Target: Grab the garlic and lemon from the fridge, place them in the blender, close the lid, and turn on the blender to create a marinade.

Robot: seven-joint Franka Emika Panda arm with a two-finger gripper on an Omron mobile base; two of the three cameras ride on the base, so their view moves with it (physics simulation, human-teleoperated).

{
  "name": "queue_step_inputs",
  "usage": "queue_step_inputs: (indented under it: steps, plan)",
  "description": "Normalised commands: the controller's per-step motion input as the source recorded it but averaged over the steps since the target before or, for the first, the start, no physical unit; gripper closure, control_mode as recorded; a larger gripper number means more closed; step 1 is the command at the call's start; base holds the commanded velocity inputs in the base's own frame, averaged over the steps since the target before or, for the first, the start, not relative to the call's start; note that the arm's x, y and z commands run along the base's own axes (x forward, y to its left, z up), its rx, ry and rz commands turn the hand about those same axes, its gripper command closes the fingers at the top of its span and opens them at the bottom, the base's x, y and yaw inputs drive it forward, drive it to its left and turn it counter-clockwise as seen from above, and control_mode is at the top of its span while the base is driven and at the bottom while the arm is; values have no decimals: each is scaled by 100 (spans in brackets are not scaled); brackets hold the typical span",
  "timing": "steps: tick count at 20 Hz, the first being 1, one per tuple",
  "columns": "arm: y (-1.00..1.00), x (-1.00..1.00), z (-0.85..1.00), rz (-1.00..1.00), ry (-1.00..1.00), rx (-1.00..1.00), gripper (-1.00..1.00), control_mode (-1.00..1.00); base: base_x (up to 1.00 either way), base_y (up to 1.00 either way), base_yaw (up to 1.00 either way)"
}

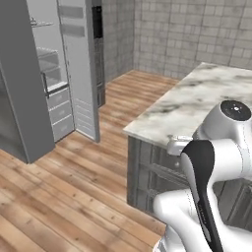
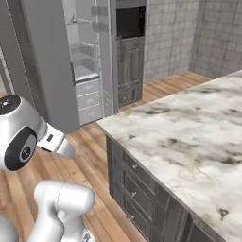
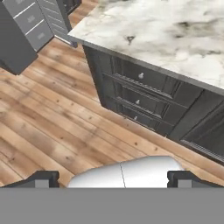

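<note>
We stand on the wooden floor (image 1: 74, 197) of a simulated kitchen, our white arm (image 1: 216, 162) folded low beside the marble-topped table (image 2: 189, 137). The fridge (image 1: 29, 93) is open across the floor: its large grey door (image 2: 47, 61) swings toward us, and behind it we see pale shelves and white drawers (image 2: 87, 99). From the right base view a dark built-in oven (image 2: 130, 21) sits just beside the fridge, above dark cabinet doors, against a grey tiled wall (image 1: 197, 29).

Our hand (image 3: 113, 178) points down at the floorboards near the table's corner, its two dark fingertips (image 3: 43, 178) standing well apart with nothing between them. In the hand view, the table's dark drawer fronts (image 3: 140, 94) with small knobs lie ahead of the hand, and the fridge's lower drawers and door edge show at the upper left. The fridge lies well apart from the hand, across an open stretch of floor.
</note>
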Motion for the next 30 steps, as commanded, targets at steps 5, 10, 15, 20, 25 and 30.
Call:
queue_step_inputs:
  steps: [5,10,15,20,25,30]
  plan:
    - [0,0,0,0,0,0,-100,100,100,100,0]
    - [0,0,0,0,0,0,-100,100,100,100,1]
    - [0,0,0,0,0,0,-100,100,100,100,0]
    - [0,0,0,0,0,0,-100,100,100,87,1]
    - [0,0,0,0,0,0,-100,100,100,22,16]
    - [0,0,0,0,0,0,-100,100,100,2,23]
